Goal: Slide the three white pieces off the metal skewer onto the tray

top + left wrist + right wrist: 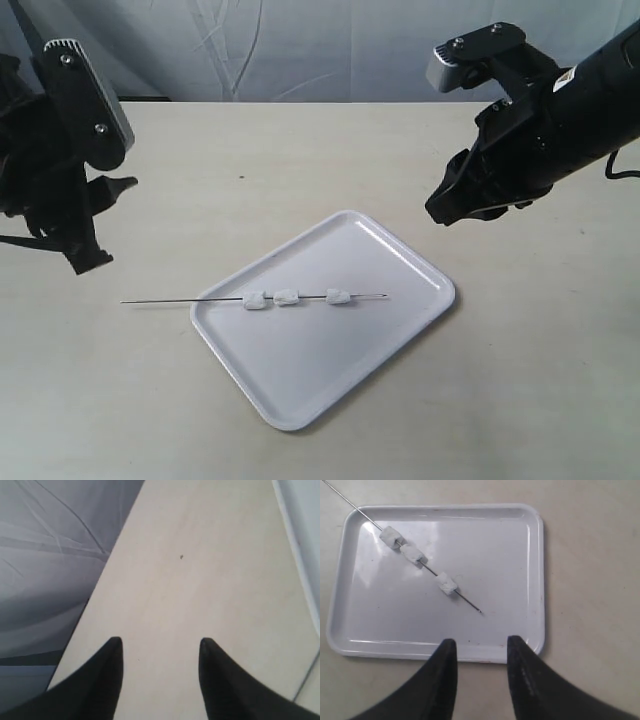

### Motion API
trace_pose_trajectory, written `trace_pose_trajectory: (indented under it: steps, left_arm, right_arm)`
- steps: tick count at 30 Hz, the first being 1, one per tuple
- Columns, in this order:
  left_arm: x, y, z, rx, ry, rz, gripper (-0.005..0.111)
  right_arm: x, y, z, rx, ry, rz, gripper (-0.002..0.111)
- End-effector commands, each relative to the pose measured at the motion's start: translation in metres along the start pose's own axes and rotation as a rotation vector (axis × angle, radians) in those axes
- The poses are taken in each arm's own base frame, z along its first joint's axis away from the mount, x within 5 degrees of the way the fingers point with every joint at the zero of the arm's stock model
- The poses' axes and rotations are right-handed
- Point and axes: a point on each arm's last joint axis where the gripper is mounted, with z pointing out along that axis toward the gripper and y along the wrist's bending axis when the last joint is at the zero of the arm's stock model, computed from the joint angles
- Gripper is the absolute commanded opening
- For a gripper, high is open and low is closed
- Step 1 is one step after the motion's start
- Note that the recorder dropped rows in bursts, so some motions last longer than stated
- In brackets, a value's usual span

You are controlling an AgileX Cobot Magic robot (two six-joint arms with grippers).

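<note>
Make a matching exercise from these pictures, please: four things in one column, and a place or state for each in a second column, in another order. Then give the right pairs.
Column one
1. metal skewer
2. three white pieces
3. left gripper
4. right gripper

Column two
a. threaded in a row, over the tray
b. open, with only bare table between its fingers
c. open, facing the tray's rim
d. lies across the tray, one end out over the table

Pairs: 1-d, 2-a, 3-b, 4-c
</note>
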Motion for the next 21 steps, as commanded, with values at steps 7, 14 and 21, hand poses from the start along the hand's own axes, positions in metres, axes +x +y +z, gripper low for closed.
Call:
trace_pose_trajectory:
  steps: [7, 14, 21]
  left_arm:
    - [0.003, -0.031, 0.02, 0.264, 0.031, -0.027, 0.046]
    - [0.013, -0.046, 0.045, 0.361, 0.103, 0.029, 0.056]
    - [0.024, -0.061, 0.078, 0.412, 0.164, 0.022, 0.056]
  right_arm:
    - [-0.002, 0.0, 0.0, 0.001, -0.012, -0.001, 0.033]
    - [-0.002, 0.0, 0.0, 0.0, -0.013, 0.0, 0.033]
    - [-0.002, 0.0, 0.0, 0.0, -0.013, 0.0, 0.033]
